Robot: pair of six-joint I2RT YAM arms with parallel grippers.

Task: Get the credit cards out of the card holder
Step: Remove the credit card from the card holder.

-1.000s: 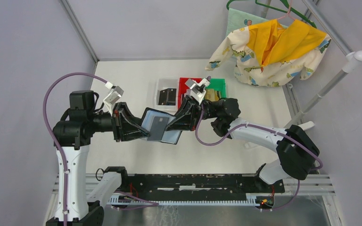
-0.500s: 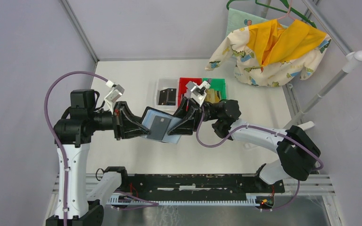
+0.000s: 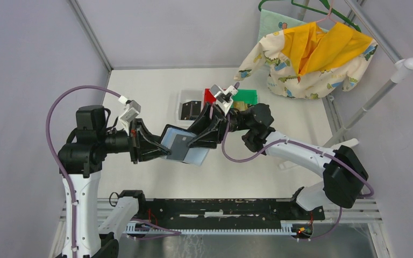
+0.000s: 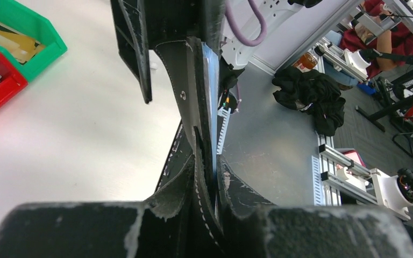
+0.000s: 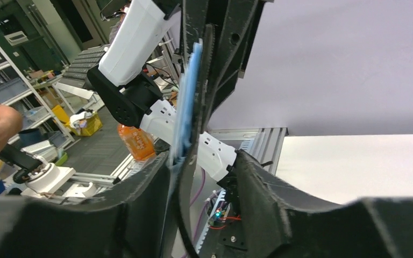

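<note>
Our left claw (image 3: 163,148) is squeezed shut on the left edge of the card holder (image 3: 197,157). In the left wrist view we see its two fingers (image 4: 172,193) pinching the black cover from both sides. Our right claw (image 3: 192,142) comes in from the other side with its jaws apart and the right edge of the holder between them. In the right wrist view there is a gap between the black cover and the finger (image 5: 279,199) on the right. The card holder is held up off the white table (image 3: 140,91) in the middle of the top view, open like a book with its light blue inside facing up. A grey card (image 3: 181,147) lies on that blue inside, between the two claws, and we cannot tell if the right claw touches it. Higher in the frame three bins sit in a row: a white bin (image 3: 179,105) with something black in it, a red bin (image 3: 209,95) and a green bin (image 3: 250,94). In the upper left of the left wrist view the green bin holds flat tan-gold cards (image 4: 8,44). A little yellow and white coat (image 3: 312,59) hangs in the upper right
</note>
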